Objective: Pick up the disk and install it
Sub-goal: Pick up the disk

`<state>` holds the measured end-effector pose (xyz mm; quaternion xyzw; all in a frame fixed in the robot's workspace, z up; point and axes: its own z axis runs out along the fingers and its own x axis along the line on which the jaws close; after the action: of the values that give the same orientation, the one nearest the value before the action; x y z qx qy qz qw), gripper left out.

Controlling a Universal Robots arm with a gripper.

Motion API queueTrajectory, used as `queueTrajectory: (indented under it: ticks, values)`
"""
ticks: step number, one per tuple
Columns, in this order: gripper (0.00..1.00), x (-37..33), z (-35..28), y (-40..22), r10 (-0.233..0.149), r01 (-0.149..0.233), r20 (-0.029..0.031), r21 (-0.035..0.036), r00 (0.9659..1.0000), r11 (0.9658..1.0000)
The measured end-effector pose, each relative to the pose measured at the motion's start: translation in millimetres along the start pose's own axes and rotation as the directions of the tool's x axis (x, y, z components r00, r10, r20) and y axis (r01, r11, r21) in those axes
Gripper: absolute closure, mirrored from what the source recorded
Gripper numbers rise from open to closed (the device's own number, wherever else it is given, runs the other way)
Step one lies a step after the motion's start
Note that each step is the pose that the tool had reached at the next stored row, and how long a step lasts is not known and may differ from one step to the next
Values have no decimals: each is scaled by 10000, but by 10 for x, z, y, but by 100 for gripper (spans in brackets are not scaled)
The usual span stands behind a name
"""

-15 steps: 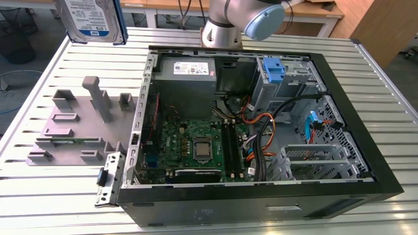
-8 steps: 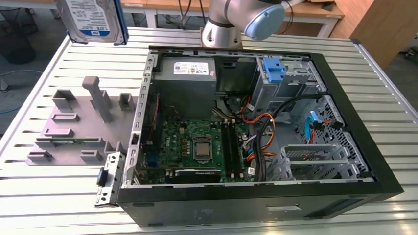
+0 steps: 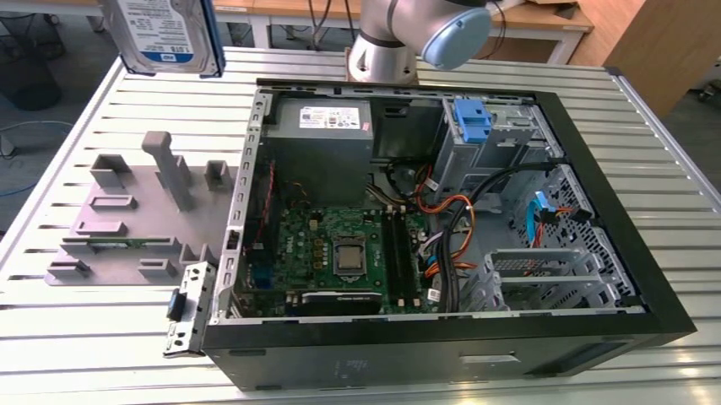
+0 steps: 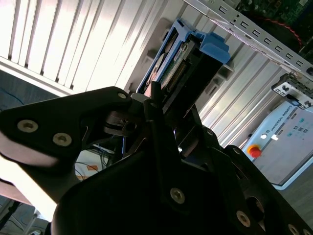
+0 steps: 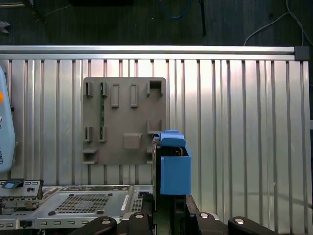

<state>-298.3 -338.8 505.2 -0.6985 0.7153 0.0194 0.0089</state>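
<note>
Disk (image 3: 165, 32): up off the table (image 3: 67, 337), hanging upright at the far end on the exterior view's left. Label face turned to the camera, blue rails down both edges. Well apart from the open computer case (image 3: 451, 359).

Gripper (image 4: 168, 105): jaws closed on the disk, clamping one end. In the second wrist view, black fingers (image 4: 156, 132) either side of the drive body (image 4: 188, 61), connector end and blue rail tab sticking out past them. In the first wrist view, same grip (image 5: 171, 210), drive seen edge-on with the blue rail (image 5: 175, 169) facing the lens, slatted table underneath.

Grey holder plate (image 3: 135, 211) flat on the table, on the exterior view's left of the case, several upright posts and slots on it. Seen from above in the first wrist view (image 5: 124, 105), just beside the held drive in that picture.

Inside the case: grey power supply box (image 3: 327, 118) at the far side, green circuit board (image 3: 338, 249) on the floor, orange and black cables (image 3: 451, 211) looping beside it, blue bracket (image 3: 474, 122) sitting in the metal drive bay at the far corner on the exterior view's right.

Arm base (image 3: 383, 51) bolted to the table behind the case.
</note>
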Motion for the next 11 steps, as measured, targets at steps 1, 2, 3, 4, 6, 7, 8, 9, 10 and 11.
queueTrajectory:
  ticks: [1, 2, 3, 4, 6, 7, 8, 9, 10, 11]
  values:
    - [65, 0, 0, -8, 0, 0, 0, 0, 10000, 10000]
    - [65, -1, 0, -17, 0, 0, 0, 0, 10000, 10000]
    - [65, -1, 0, -27, 1, -1, 0, 0, 10000, 10000]
    - [65, -1, 0, -36, 0, 0, 0, 0, 10000, 10000]
    - [65, -1, -1, -48, 0, 0, -1, -1, 10000, 10000]
    - [65, -1, -1, -48, 0, 0, -1, 0, 10000, 10000]
    - [65, -1, -1, -49, 0, 0, 0, 0, 10000, 10000]
    - [65, -1, -1, -50, 0, 0, -1, -1, 10000, 10000]
    - [65, -1, -1, -50, 0, 0, 0, 0, 10000, 10000]
    - [65, -1, -1, -51, 0, 0, 0, 0, 10000, 10000]
